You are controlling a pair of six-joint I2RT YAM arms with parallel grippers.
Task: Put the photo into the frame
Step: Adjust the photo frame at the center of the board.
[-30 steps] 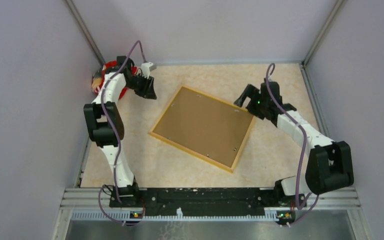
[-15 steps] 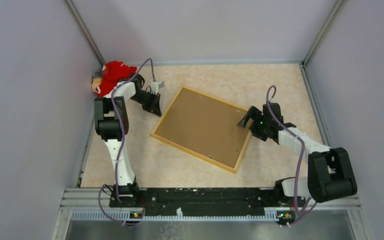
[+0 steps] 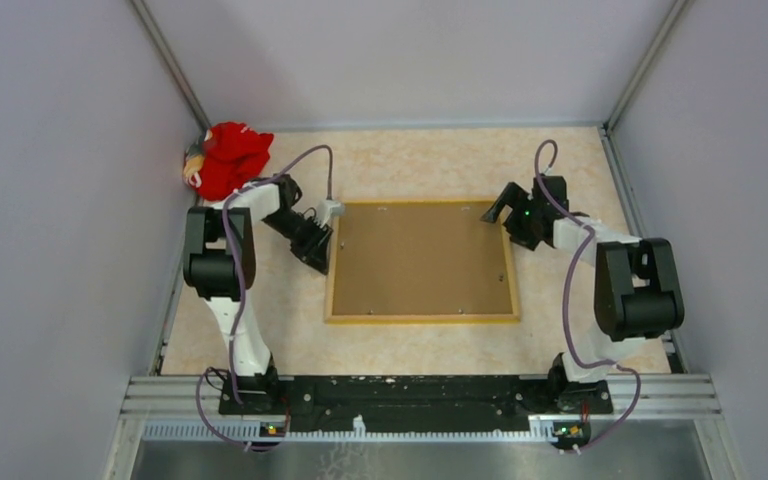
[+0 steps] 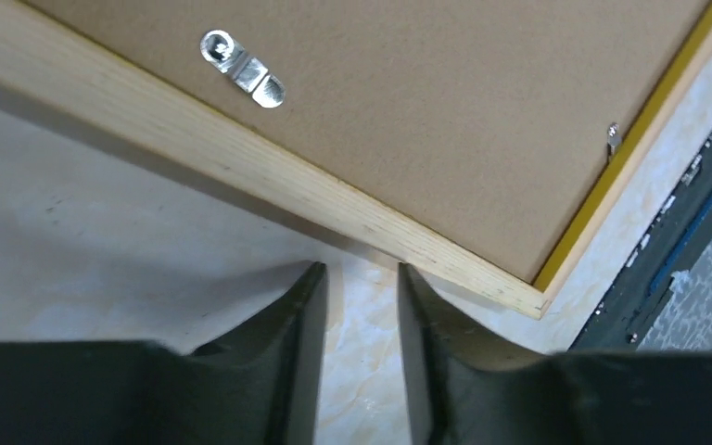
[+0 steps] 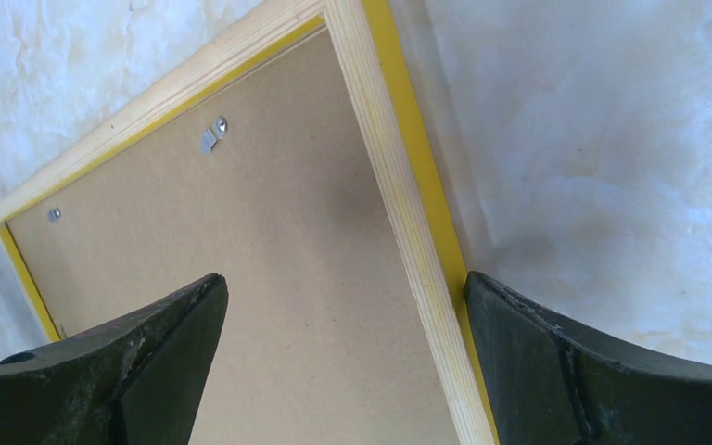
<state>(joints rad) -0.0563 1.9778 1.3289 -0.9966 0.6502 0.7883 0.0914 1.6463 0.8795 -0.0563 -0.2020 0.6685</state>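
The frame [image 3: 420,319] lies face down on the table, its wood-coloured back up, with a brown backing board [image 3: 420,260] set in it. The photo is not in view. My left gripper [image 3: 318,240] is low at the frame's left edge; in the left wrist view the gripper [image 4: 362,273] is narrowly open and empty, just outside the wooden rim [image 4: 241,167]. My right gripper [image 3: 505,215] is at the frame's far right corner. In the right wrist view the gripper [image 5: 343,287] is wide open astride the right rim [image 5: 399,213], one finger over the board [image 5: 269,278].
A red cloth object [image 3: 228,158] lies in the back left corner. Small metal turn clips [image 4: 246,72] [image 5: 209,137] sit on the frame's back. Grey walls close the table on three sides. The arms' black base rail [image 3: 410,392] runs along the near edge.
The frame has turned from a diagonal lie to square with the table. The left gripper came down from the red object to the frame's left edge. The right gripper stayed by the frame's right side.
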